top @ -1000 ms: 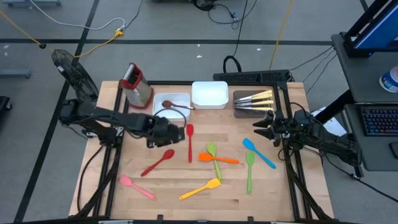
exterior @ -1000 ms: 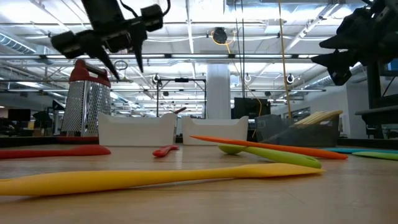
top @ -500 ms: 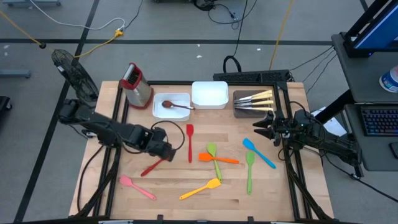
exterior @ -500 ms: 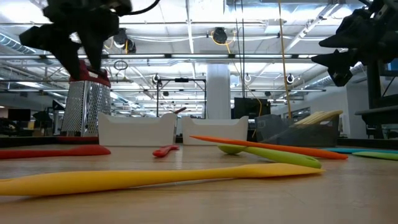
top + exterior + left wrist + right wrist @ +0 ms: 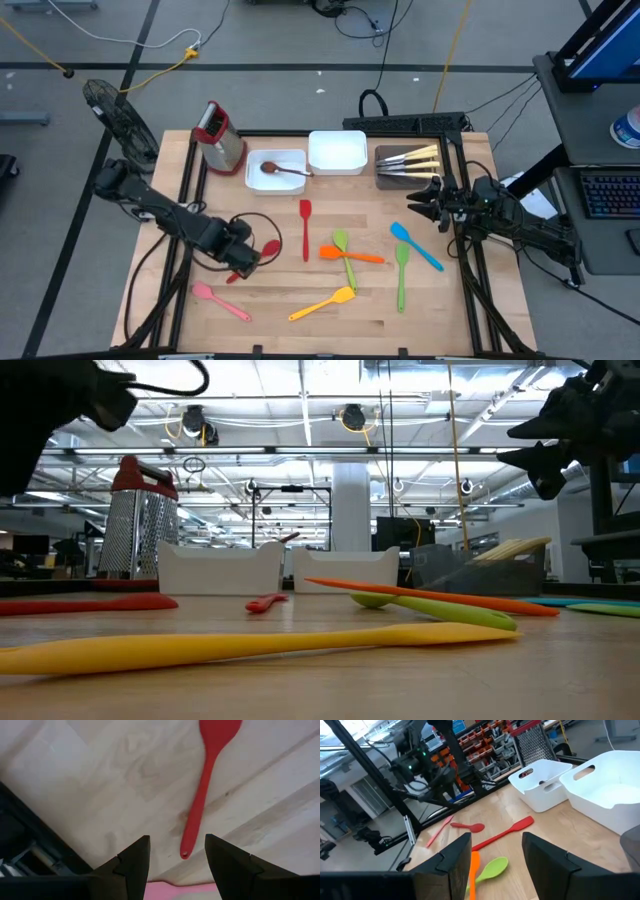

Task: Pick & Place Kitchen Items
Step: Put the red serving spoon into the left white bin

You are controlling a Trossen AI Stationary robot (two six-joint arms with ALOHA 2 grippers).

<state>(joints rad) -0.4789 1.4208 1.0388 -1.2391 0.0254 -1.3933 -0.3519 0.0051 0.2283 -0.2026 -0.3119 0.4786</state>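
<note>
— Since the yellow spatula (image 5: 322,303) lies nearest the front edge of the tabletop (image 5: 420,310), what sits around it?

— A pink spatula (image 5: 220,300) lies to its left. Beyond it an orange spatula (image 5: 352,255) crosses a green spoon (image 5: 344,256), and a second green spoon (image 5: 401,272) and a blue spoon (image 5: 415,245) lie further right.

— Where is the left end effector (image 5: 175,857)?

— Left of the yellow spatula and a little beyond it, low over the handle tip of a red spoon (image 5: 206,785). Its fingers stand apart on either side of that tip, gripping nothing.

— And the right end effector (image 5: 418,208)?

— Beyond the blue spoon, near the right edge, clear of the wood. Its fingers are spread too, with nothing between them.

— What lies further back?

— A red spatula (image 5: 305,228) beyond the orange one. Behind it stand two white trays; the left tray (image 5: 262,179) carries a brown spoon (image 5: 281,169), and the right tray (image 5: 337,153) shows nothing inside. To their right, pale-handled knives (image 5: 410,161) rest in a dark tray (image 5: 385,178). A red-topped grater (image 5: 218,135) stands at the far left corner.
</note>
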